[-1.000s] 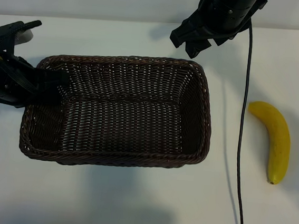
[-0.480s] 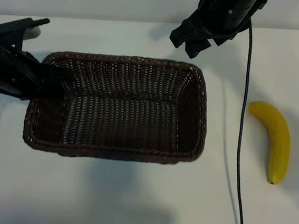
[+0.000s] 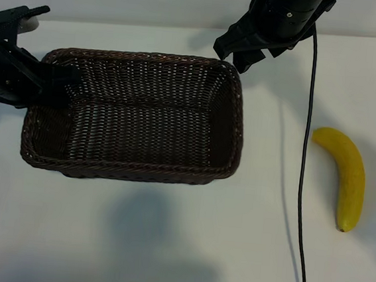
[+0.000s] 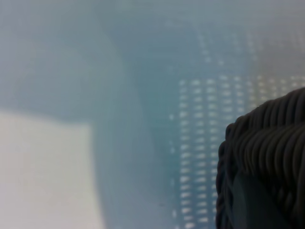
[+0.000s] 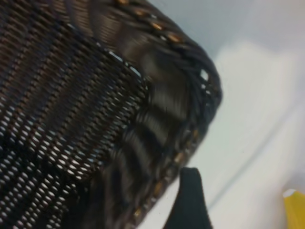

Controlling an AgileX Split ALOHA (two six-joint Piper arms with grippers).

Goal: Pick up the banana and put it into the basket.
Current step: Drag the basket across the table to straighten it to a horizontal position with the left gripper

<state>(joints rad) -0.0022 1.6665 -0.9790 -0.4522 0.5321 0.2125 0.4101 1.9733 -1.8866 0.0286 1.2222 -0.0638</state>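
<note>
Exterior view: the left gripper [image 3: 59,82] is clamped on the left rim of the basket [image 3: 132,169], jaws pinched over the braided edge near its far left corner, arm body dark and low just outside that wall. The right gripper [image 3: 240,53] hangs just beyond the basket's far right corner, fingers spread with nothing between them, not touching the wicker. A black cable [image 3: 304,159] drops from the right arm and runs down the table [image 3: 164,245], lying between the basket and the banana [image 3: 344,176]. The banana lies flat on the table, well apart from both grippers, on the far side of the cable from the basket, curve bowed away from it. Inside of the basket holds nothing. No labels or writing legible anywhere. Left wrist view: braided rim [image 4: 267,157] close up, a dark fingertip [image 4: 252,200] against it; the rest is blur. Right wrist view: basket corner [image 5: 190,95] fills the frame, one dark fingertip [image 5: 190,200] beside it, a sliver of yellow banana [image 5: 296,210] at the edge. Against a second ago: the basket has shifted toward the left arm and away from the banana, its right wall now farther from the cable; banana and right gripper unchanged.
</note>
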